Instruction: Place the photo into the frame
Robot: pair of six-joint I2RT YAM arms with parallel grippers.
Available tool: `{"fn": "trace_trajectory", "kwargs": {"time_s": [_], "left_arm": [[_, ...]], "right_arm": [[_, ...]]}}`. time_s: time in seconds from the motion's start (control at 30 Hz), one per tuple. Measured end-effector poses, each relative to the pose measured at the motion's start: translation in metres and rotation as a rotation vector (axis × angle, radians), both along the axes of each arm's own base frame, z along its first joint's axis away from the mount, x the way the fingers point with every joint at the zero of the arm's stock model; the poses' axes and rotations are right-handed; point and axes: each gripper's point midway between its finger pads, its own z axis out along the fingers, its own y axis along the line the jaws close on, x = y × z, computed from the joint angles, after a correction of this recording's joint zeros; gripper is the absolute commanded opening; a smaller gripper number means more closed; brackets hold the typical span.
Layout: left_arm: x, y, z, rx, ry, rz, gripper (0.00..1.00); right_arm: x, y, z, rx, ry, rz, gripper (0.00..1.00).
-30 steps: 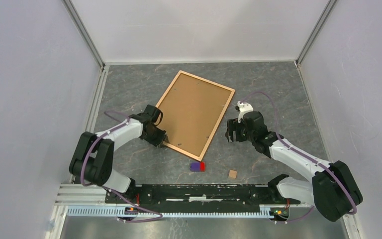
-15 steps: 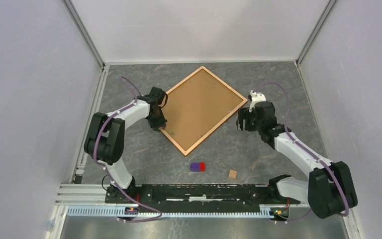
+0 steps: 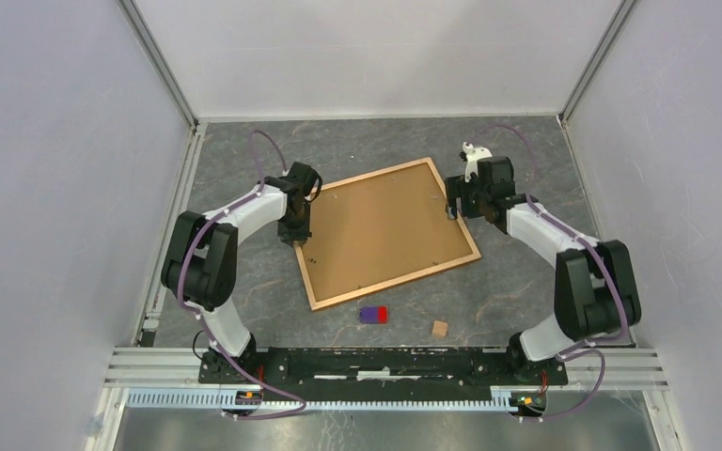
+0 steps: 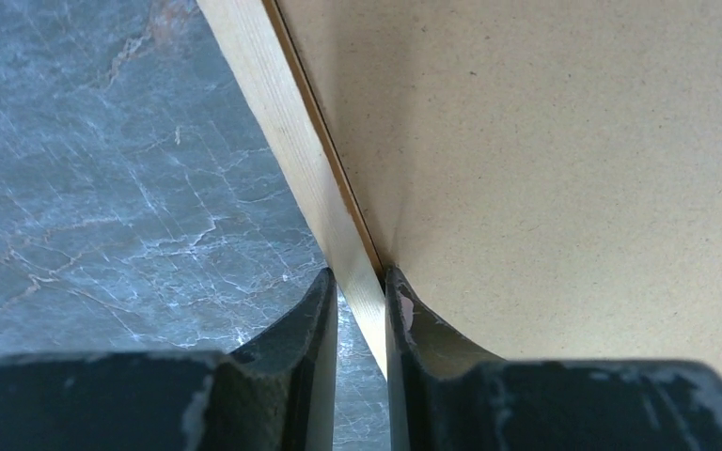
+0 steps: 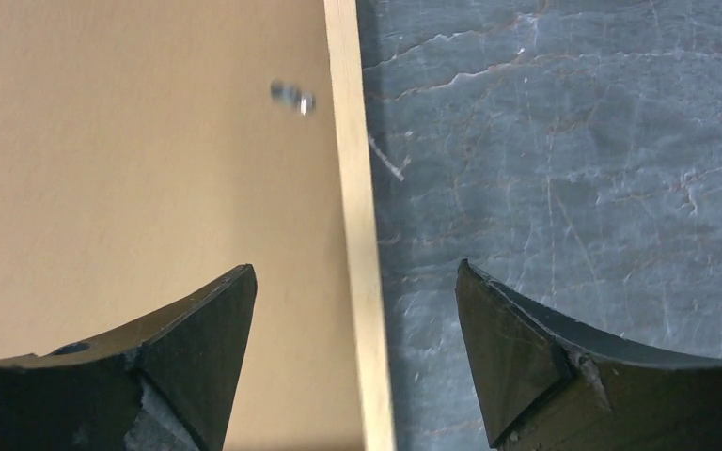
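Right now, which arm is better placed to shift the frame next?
Probably left. The left gripper clamps the frame by its moulding, ready to drag it; the right gripper hangs open astride the opposite edge, gripping nothing.

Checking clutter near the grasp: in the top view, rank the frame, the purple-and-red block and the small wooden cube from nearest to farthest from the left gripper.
1. frame: pinched in the left gripper.
2. purple-and-red block: on the near side.
3. small wooden cube: farther right.
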Motion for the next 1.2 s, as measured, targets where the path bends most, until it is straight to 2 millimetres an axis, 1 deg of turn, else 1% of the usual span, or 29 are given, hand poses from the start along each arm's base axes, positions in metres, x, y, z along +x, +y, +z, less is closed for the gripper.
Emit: {"fn": "trace_trajectory", "kwargs": {"time_s": [0.03,0.17,0.3,0.4,0.5,0.7,0.87,1.1,1.2], "left_arm": [[0.001,-0.001,0.001,0.004,0.0,-0.019,0.02],[0.006,-0.006,0.006,0.005,-0.009,-0.061,0.02],[0.011,-0.007,0.008,-0.003,-0.004,-0.054,0.02],[0.021,-0.01,0.009,-0.02,0.005,-0.04,0.02],[0.033,-0.011,0.009,-0.023,-0.001,-0.033,0.02],[0.034,-0.011,0.008,-0.021,-0.001,-0.031,0.02],[0.034,-0.011,0.008,-0.02,-0.002,-0.031,0.02],[0.033,-0.011,0.006,-0.023,0.003,-0.032,0.02],[0.034,-0.011,0.003,-0.021,0.01,-0.031,0.02]], "right_arm": [[0.006,-0.003,-0.009,-0.018,0.025,0.001,0.83],[0.016,-0.008,-0.027,-0.051,0.083,0.015,0.8],[0.017,-0.004,-0.039,-0.04,0.119,0.044,0.76],[0.017,-0.002,-0.042,-0.035,0.128,0.052,0.71],[0.019,-0.003,-0.046,-0.041,0.129,0.048,0.68],[0.022,-0.006,-0.066,-0.053,0.154,0.024,0.67],[0.031,-0.005,-0.066,-0.05,0.141,0.006,0.61],[0.039,-0.006,-0.066,-0.052,0.128,-0.01,0.62],[0.044,-0.006,-0.066,-0.052,0.125,-0.019,0.6]]}}
